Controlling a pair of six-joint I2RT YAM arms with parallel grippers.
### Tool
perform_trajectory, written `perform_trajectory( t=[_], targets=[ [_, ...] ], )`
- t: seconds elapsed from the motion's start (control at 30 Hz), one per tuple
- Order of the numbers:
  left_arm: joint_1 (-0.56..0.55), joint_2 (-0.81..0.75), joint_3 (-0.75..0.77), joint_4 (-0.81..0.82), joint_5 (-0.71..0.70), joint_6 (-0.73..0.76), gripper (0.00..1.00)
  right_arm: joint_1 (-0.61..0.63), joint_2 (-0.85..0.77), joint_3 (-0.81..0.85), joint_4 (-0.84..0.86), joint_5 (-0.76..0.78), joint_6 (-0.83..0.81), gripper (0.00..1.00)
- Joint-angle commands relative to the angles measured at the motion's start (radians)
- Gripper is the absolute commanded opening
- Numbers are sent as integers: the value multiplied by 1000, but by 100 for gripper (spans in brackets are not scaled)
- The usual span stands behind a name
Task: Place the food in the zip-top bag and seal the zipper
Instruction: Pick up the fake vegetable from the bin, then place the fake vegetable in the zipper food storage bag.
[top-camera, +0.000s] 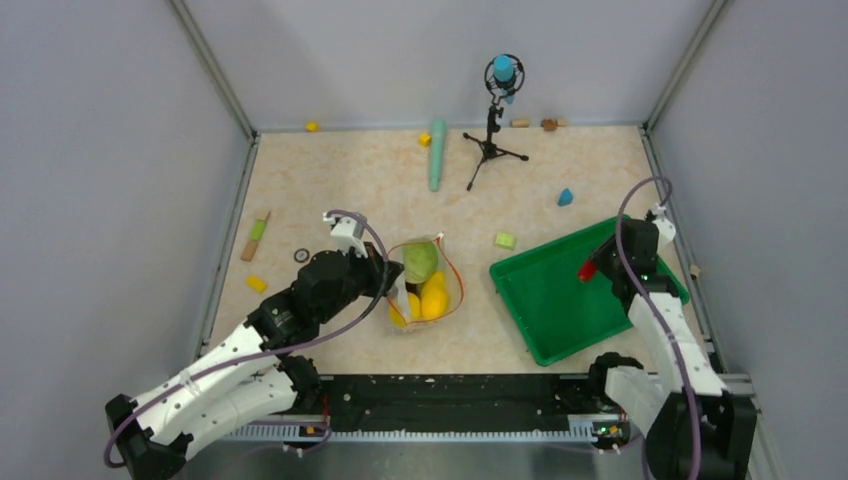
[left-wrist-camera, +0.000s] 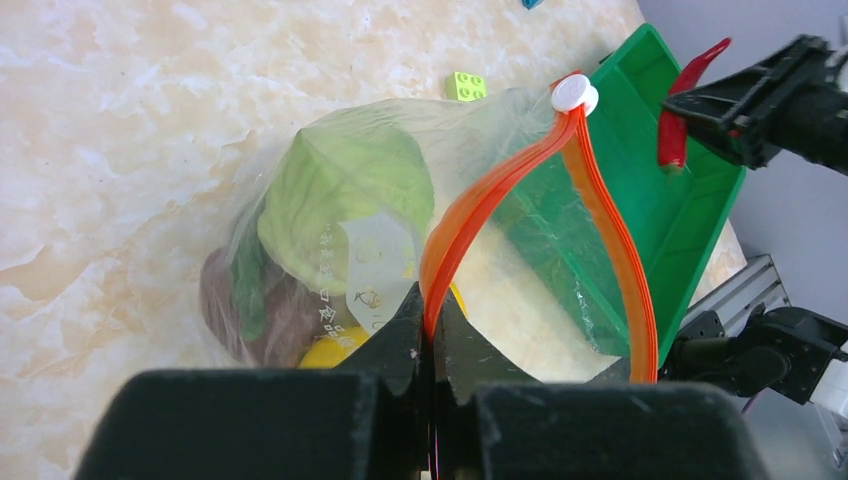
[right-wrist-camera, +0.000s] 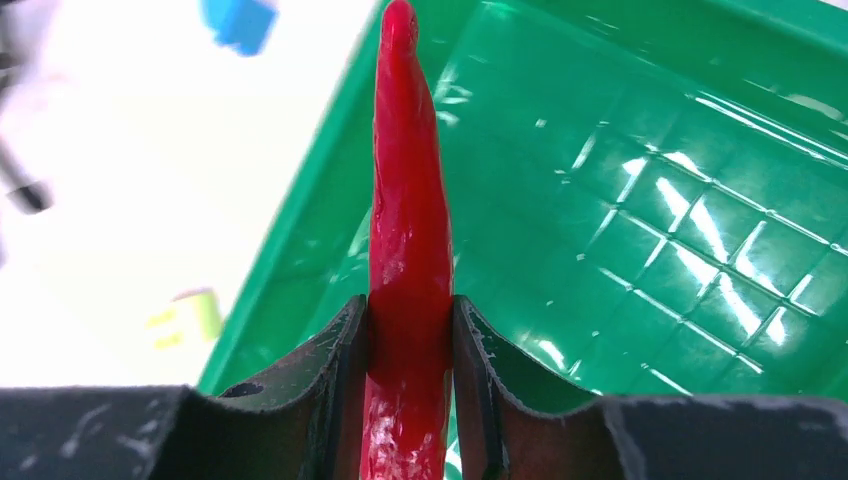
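Note:
The clear zip-top bag (top-camera: 425, 285) lies mid-table with its mouth held open toward the tray. Inside it I see a green leafy ball (left-wrist-camera: 340, 195), yellow pieces (top-camera: 433, 298) and a dark red round piece (left-wrist-camera: 235, 310). My left gripper (left-wrist-camera: 432, 322) is shut on the orange-red zipper (left-wrist-camera: 470, 215) strip, whose white slider (left-wrist-camera: 574, 94) sits at the far end. Over the green tray (top-camera: 545, 300), my right gripper (right-wrist-camera: 410, 305) is shut on the red chili (right-wrist-camera: 405, 200), which points away from the fingers and hangs above the tray floor.
A long teal stick (top-camera: 437, 152) and a small black tripod (top-camera: 490, 140) stand at the back. Small blocks lie scattered: lime (top-camera: 505, 240), blue (top-camera: 565, 197), yellow (top-camera: 257, 283). A black ring (top-camera: 301, 255) lies left of the bag. Grey walls close three sides.

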Motion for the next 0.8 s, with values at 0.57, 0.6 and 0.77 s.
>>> perform_trajectory(
  t=[0.57,0.6,0.77],
  targets=[
    [-3,30,21,35,-36,13,0,1052,-71,263,304,-466,-235,0],
    [-3,25,15,39,-35,16,0,1070,-35,277,342,-490,-231,0],
    [-3,15,10,44,-21,15,0,1086,90,320,479,-411,-245,0]
  ],
)
